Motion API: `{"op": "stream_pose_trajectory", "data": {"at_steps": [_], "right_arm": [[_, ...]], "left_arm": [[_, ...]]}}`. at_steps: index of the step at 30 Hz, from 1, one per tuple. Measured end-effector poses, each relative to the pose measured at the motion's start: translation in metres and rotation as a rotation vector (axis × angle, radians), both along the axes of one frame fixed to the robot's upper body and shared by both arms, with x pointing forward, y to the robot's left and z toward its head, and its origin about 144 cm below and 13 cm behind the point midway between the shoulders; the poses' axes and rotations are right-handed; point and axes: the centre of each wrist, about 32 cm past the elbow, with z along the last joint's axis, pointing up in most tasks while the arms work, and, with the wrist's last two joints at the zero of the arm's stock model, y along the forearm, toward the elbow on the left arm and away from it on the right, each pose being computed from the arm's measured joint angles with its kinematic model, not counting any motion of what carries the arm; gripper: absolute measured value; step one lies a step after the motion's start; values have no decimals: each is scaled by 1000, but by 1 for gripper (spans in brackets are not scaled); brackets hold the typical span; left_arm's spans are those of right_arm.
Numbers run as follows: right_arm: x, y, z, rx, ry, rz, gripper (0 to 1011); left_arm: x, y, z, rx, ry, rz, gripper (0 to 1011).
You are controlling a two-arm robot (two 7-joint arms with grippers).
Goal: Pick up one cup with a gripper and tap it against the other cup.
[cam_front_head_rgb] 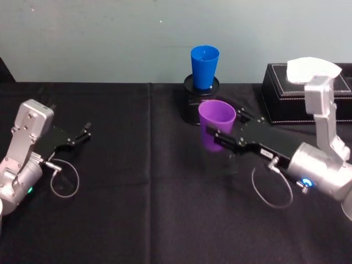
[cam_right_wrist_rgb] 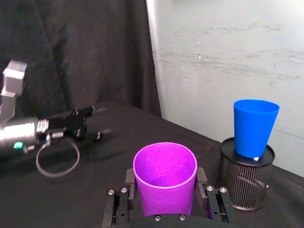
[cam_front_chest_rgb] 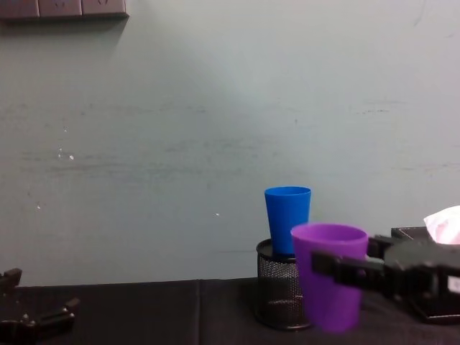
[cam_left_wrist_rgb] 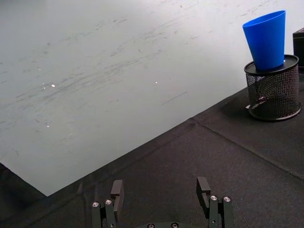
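A black cloth-covered table (cam_front_head_rgb: 137, 220) is spreading under everything, with a pale wall behind it; a black box (cam_front_head_rgb: 286, 93) holding white tissue is sitting at the right rear; a black wire-mesh pen holder (cam_right_wrist_rgb: 246, 178) is standing at the back centre, and the blue cup (cam_front_head_rgb: 204, 67) is sitting upright on its flat closed top. The right gripper (cam_front_head_rgb: 217, 136) is reaching in from the right with its arm running low and nearly level over the table, fingers clamped on opposite walls of the purple cup (cam_front_head_rgb: 216, 132), which is being held upright and, judging by the chest view, lifted off the cloth, just in front of the holder and below the blue rim; the step in hand looks like the set-down, and the next move calls for lowering the purple cup to the cloth and releasing it gently, without toppling the perched blue one. The left gripper (cam_left_wrist_rgb: 161, 197) is lying parked low at the table's left, fingers spread and empty.
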Motion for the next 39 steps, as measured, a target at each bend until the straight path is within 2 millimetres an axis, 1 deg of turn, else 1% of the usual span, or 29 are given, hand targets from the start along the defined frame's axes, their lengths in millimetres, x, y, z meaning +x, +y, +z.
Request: {"op": "stream_pose_trajectory", "data": {"at_steps": [1, 2, 4, 7, 17, 24, 39], "right_arm": [[0, 0, 0, 0, 0, 0, 737], [-5, -2, -5, -9, -15, 3, 737], [-8, -3, -11, -13, -25, 4, 736], [-14, -6, -28, -17, -28, -5, 736], [-15, -5, -63, -28, -22, -18, 737], [-14, -3, -74, -36, -36, -18, 736], [-10, -1, -84, -17, -27, -32, 737]], "left_arm": [[0, 0, 0, 0, 0, 0, 1005], [0, 0, 0, 0, 0, 0, 1005], [0, 0, 0, 0, 0, 0, 1005], [0, 0, 0, 0, 0, 0, 1005], [0, 0, 0, 0, 0, 0, 1005], [0, 0, 0, 0, 0, 0, 1005], [0, 0, 0, 0, 0, 0, 1005]]}}
